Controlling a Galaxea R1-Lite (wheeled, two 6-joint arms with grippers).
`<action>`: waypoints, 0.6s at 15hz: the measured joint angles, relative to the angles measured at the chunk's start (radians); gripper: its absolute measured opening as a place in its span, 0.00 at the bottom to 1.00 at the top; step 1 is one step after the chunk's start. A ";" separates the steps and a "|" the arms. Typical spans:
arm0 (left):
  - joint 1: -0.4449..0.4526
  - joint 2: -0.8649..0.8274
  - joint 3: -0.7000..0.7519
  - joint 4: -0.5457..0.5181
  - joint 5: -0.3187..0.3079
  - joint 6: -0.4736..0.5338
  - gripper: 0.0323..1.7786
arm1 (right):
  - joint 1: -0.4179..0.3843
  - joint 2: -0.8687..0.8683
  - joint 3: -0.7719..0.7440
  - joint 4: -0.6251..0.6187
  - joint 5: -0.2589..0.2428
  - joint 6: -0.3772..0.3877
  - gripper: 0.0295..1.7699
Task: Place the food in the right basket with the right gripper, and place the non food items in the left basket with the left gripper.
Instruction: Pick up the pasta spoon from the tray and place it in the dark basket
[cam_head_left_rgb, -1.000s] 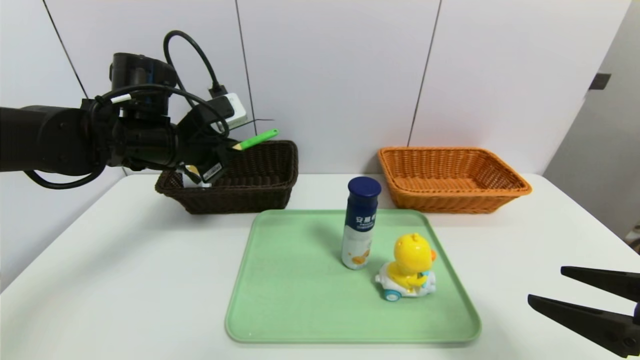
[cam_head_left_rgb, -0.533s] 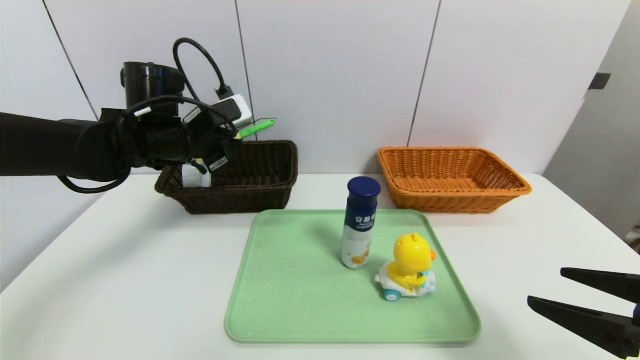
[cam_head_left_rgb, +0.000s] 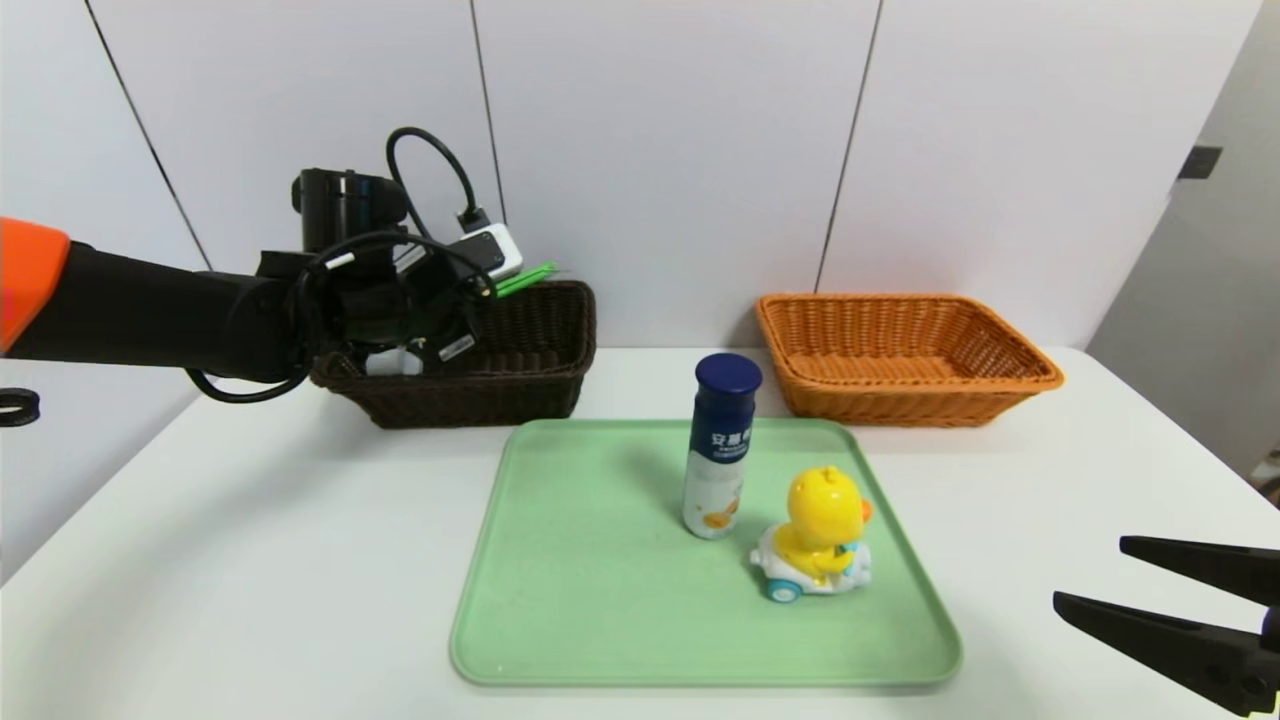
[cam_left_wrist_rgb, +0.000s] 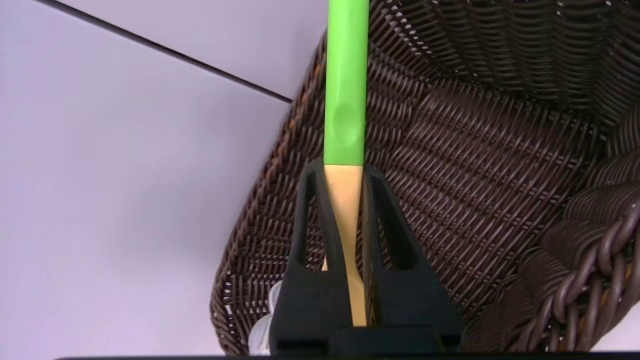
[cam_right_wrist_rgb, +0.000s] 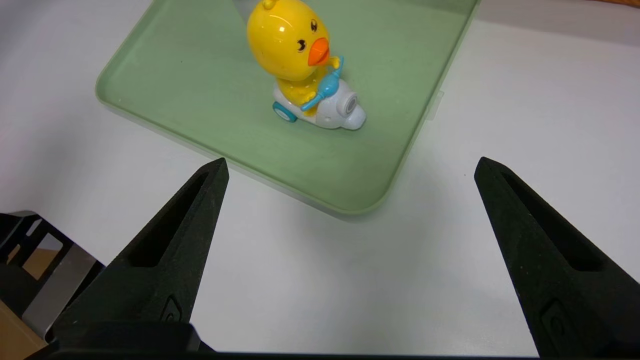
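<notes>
The left gripper (cam_left_wrist_rgb: 344, 167), lower than before over the dark brown wicker basket (cam_head_left_rgb: 480, 397), pinches a green-and-tan stick-like utensil (cam_left_wrist_rgb: 345, 100) between its jaws. The right gripper (cam_right_wrist_rgb: 351, 165) waits beside the green tray (cam_head_left_rgb: 590, 600), jaws spread.

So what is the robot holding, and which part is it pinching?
The left gripper holds a green-handled utensil, its fingers pinching the tan part just past the green handle. The right gripper holds nothing.

Black left arm (cam_head_left_rgb: 180, 315), orange section, looping black cable (cam_head_left_rgb: 430, 140)
</notes>
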 joint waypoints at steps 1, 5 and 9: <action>0.000 0.005 0.000 0.000 0.000 -0.001 0.06 | 0.000 0.002 0.000 -0.001 0.000 0.000 0.96; -0.001 0.015 -0.001 0.001 0.001 -0.005 0.38 | -0.003 0.006 -0.004 -0.001 0.000 -0.002 0.96; -0.001 0.017 -0.049 0.016 0.007 -0.031 0.61 | -0.002 0.009 -0.008 -0.001 0.001 -0.002 0.96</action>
